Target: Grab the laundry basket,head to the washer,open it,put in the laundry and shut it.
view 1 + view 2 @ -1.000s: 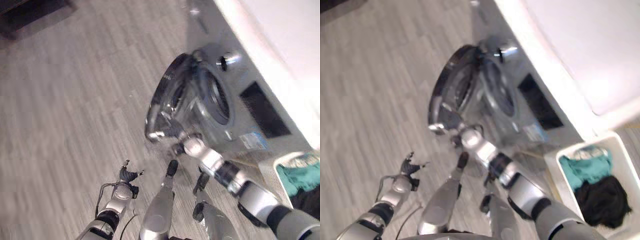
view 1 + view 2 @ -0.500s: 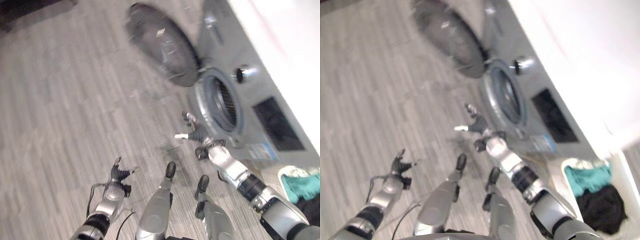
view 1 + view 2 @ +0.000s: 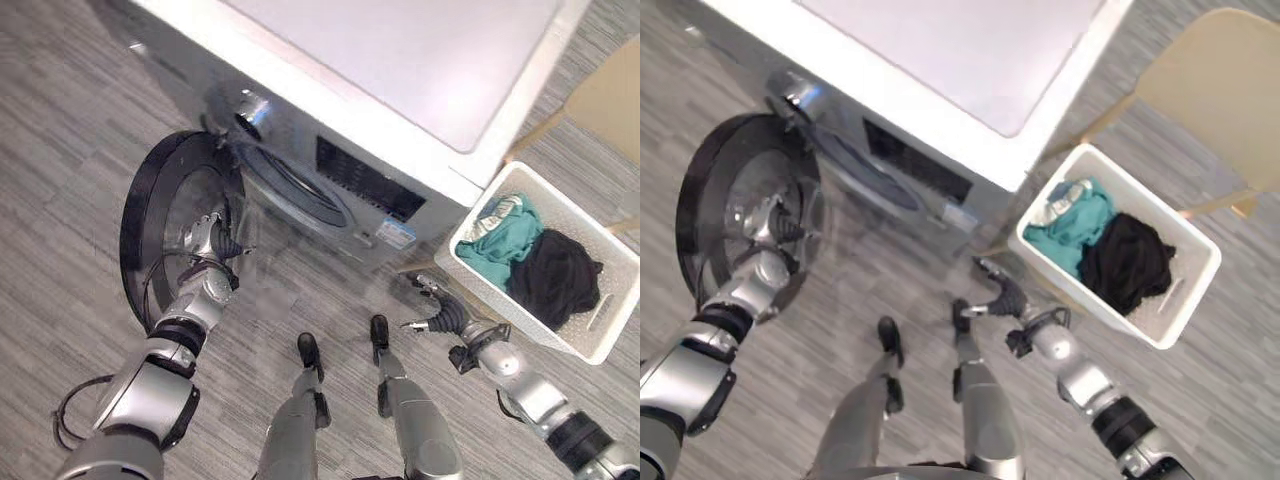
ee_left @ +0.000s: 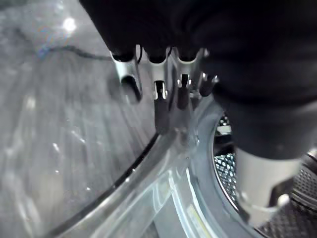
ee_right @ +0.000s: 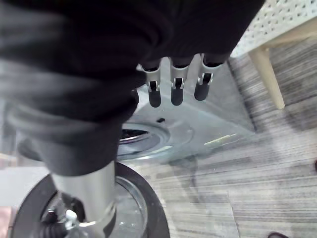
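The grey washer (image 3: 400, 60) stands with its round black door (image 3: 150, 200) swung wide, the drum opening (image 3: 290, 185) uncovered. My left hand (image 3: 205, 243) rests straight fingers (image 4: 161, 106) on the door's inner glass bowl (image 4: 74, 163), beside the perforated drum (image 4: 223, 168). The white laundry basket (image 3: 600, 330) sits to the washer's right, holding teal laundry (image 3: 500, 235) and black laundry (image 3: 555, 275). My right hand (image 3: 440, 312) hovers open over the floor just left of the basket, its fingers (image 5: 178, 89) straight and holding nothing.
A pale wooden chair (image 3: 1210, 90) stands behind the basket. A wooden leg (image 5: 267, 74) shows under the basket (image 5: 277, 20). Grey plank floor (image 3: 60, 110) surrounds the washer.
The camera has swung round a lot. My right hand has left the door, which swung fully open, and now hangs near the basket. My left hand has risen onto the door's glass.
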